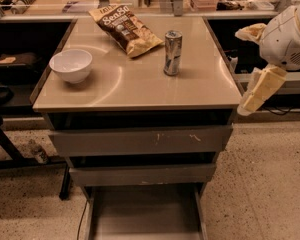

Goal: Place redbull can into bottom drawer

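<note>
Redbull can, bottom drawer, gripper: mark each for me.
redbull can (172, 54), camera view, middle of its side.
bottom drawer (145, 211), camera view, bare floor of the tray.
gripper (250, 101), camera view, its lower end, right of the tabletop (140, 89).

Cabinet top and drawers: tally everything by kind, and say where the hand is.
Cans: 1, the redbull can
Bowls: 1, the white bowl
Bags: 1, the chip bag
Drawers: 3, the bottom drawer open
Total: 6
The hand hangs right of the cabinet.
</note>
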Action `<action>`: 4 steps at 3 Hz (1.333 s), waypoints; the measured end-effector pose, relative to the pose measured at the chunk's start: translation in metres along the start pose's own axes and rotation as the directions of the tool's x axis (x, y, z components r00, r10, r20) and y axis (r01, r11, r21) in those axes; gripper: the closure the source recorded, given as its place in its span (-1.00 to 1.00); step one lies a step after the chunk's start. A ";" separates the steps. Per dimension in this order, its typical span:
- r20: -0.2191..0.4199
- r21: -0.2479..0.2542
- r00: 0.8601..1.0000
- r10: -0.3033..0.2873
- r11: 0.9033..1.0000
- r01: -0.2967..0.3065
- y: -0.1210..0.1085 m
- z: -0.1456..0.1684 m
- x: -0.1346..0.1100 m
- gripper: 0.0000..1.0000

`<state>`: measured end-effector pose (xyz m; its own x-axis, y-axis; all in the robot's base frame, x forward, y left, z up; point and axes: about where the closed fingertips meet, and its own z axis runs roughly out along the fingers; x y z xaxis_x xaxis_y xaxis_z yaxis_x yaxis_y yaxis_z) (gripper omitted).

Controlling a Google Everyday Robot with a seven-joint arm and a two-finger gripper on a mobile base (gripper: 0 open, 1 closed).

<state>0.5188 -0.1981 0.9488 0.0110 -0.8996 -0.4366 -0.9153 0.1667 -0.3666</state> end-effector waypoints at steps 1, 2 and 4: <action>0.139 -0.042 0.990 0.029 0.999 -0.024 -0.019 0.027 -0.012 -1.00; 0.139 -0.042 0.990 0.029 0.999 -0.024 -0.019 0.027 -0.013 -1.00; 0.171 0.041 0.985 0.009 0.999 -0.017 -0.051 0.054 -0.034 -1.00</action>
<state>0.5870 -0.1544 0.9377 0.0712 -0.8155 -0.5744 -0.8983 0.1979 -0.3924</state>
